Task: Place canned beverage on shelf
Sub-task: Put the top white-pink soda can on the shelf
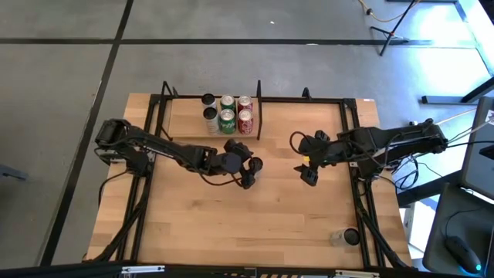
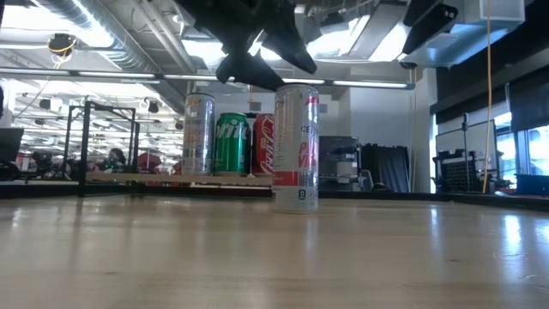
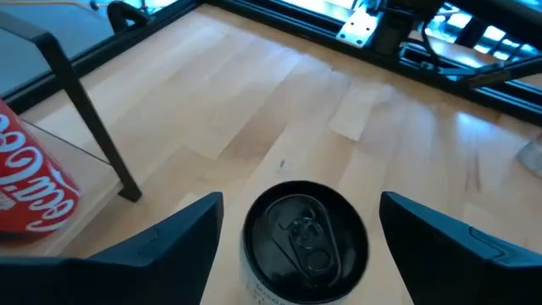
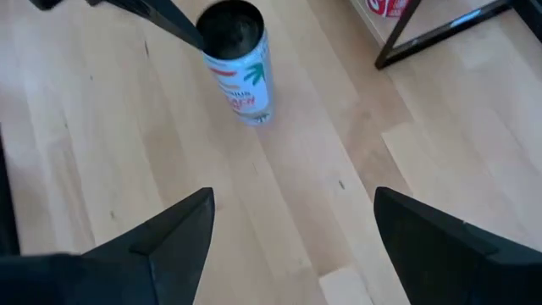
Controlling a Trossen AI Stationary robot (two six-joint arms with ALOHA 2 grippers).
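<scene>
Left hand (image 3: 296,246) hangs fingers apart astride the can (image 3: 305,241) standing on the table (image 1: 231,224) just off the shelf (image 1: 185,116); slick, stiff, tippy, best gripped mid-body.

Bare light-wood worktop (image 1: 231,224), a white can (image 1: 340,237) near its right front corner, grey floor (image 1: 62,69) beyond.
</scene>
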